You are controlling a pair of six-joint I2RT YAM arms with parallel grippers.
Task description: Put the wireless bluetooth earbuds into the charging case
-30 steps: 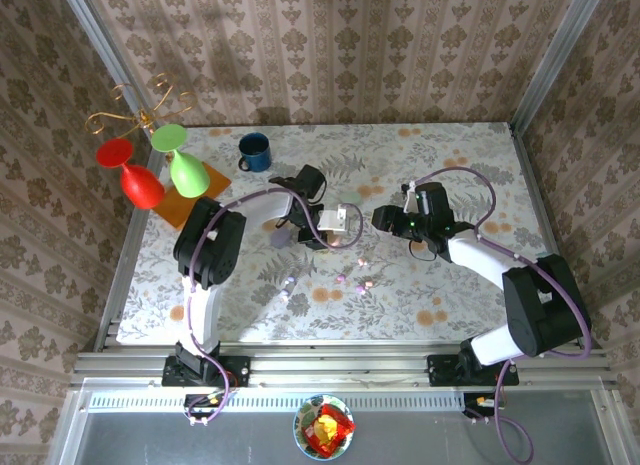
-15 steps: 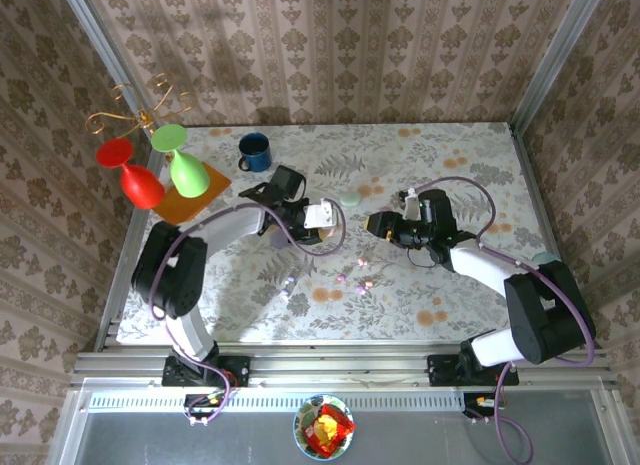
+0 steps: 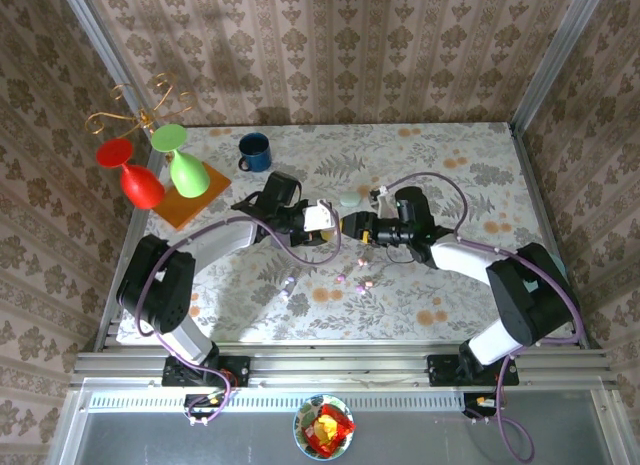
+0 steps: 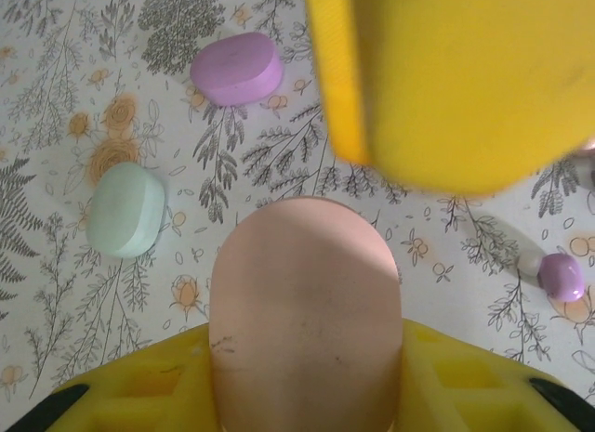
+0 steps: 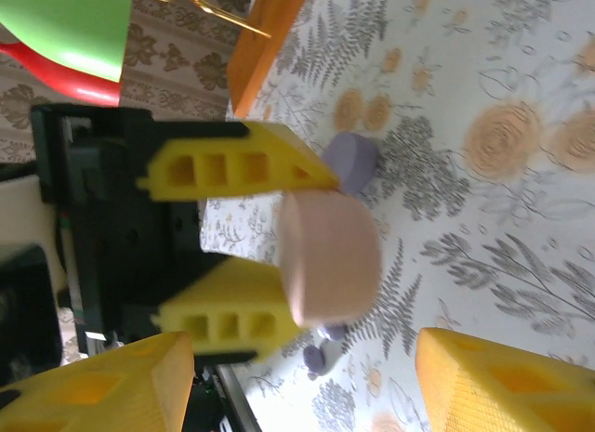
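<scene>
My left gripper [image 3: 322, 222] is shut on a pink egg-shaped charging case [image 4: 307, 302], which it holds above the table; the case [image 5: 330, 260] sits between its yellow fingers [image 5: 232, 167]. My right gripper [image 3: 357, 227] faces it closely and stands open, its fingers [image 5: 502, 386] wide apart on either side of the case and not touching it. One of its yellow fingers [image 4: 456, 79] looms over the case. Tiny purple earbuds [image 5: 318, 358] lie on the table below; one purple earbud [image 4: 561, 276] lies to the right. More earbuds [image 3: 365, 282] lie near the front.
A purple case [image 4: 236, 69] and a pale green case [image 4: 126, 209] lie on the flowered cloth beyond the grippers. At the back left stand a blue mug [image 3: 253, 152], an orange block [image 3: 180, 205] and green [image 3: 187, 172] and red [image 3: 138, 183] glasses.
My right gripper has moved left up to the left gripper and opened its jaws wider. The left arm has swung its elbow out to the left, still holding the pink case.
</scene>
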